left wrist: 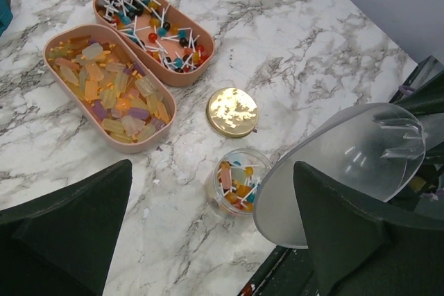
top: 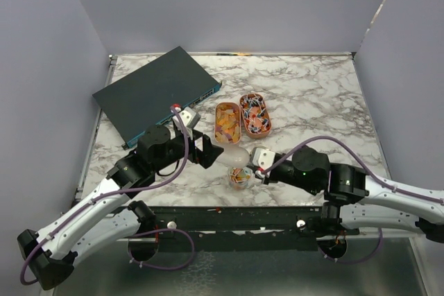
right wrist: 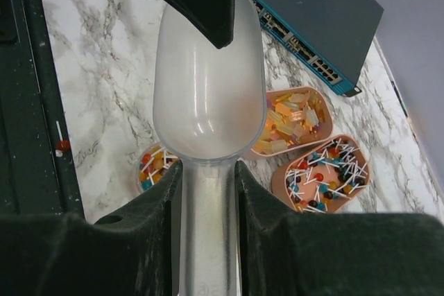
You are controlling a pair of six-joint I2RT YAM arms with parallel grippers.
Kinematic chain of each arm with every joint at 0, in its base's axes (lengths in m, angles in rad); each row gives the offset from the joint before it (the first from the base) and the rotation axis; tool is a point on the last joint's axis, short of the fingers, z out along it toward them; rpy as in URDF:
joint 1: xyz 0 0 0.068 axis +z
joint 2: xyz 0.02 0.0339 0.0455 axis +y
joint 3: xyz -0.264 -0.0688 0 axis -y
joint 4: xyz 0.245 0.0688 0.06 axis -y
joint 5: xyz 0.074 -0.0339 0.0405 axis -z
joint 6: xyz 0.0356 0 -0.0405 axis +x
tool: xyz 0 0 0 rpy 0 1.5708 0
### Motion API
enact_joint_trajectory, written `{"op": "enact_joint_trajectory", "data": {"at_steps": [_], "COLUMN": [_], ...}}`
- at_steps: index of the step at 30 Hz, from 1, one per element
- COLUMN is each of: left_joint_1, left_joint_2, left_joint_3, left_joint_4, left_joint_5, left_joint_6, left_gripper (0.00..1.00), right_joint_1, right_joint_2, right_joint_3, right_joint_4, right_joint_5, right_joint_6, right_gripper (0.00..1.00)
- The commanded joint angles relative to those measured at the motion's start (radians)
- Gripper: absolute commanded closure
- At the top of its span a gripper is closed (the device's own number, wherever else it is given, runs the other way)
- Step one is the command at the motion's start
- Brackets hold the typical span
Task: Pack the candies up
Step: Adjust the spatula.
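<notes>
Lab test cell — plain grey partition walls (top: 229,5) on three sides of a marble-patterned table (top: 312,81).

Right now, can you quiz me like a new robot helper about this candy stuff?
1. How many peach trays hold candies?
2. Which gripper holds the clear scoop: A left, B right?
3. True or false: the gold lid sits on the jar.
Key: 1 two. 2 B, the right gripper. 3 false, it lies beside the jar.
</notes>
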Motion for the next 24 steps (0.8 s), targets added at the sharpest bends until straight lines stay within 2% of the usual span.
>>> {"op": "enact_joint_trajectory", "data": {"at_steps": [1, 10, 16, 24], "left_joint_1": [0.008, 0.008, 0.008, 0.008], "left_joint_2": [0.01, -0.03, -0.083, -0.12], "left_joint_3": [-0.005, -0.004, -0.009, -0.009], "left_joint_4": [-0.045, -0.042, -0.047, -0.056], "left_joint_5": [-0.035, -0.101, -0.211, -0.269], "left_joint_6": [0.026, 0.026, 0.028, 0.035], "left_gripper": [0.01, 0.01, 0.01, 0.01], "right_joint_1": [0.007, -0.077, -0.164, -0.295], "right_joint_2": [0.046, 0.171, 0.254, 0.414], "right_joint_3": [0.045, 0.111, 0.176, 0.374], "right_joint_4": [0.065, -0.038, -0.133, -0.334], "right_joint_5": [0.045, 0.031, -0.035, -0.114], "right_joint_6": [0.021, 0.086, 0.138, 0.255], "right_gripper": [1.0, 0.99, 1.0, 1.0]}}
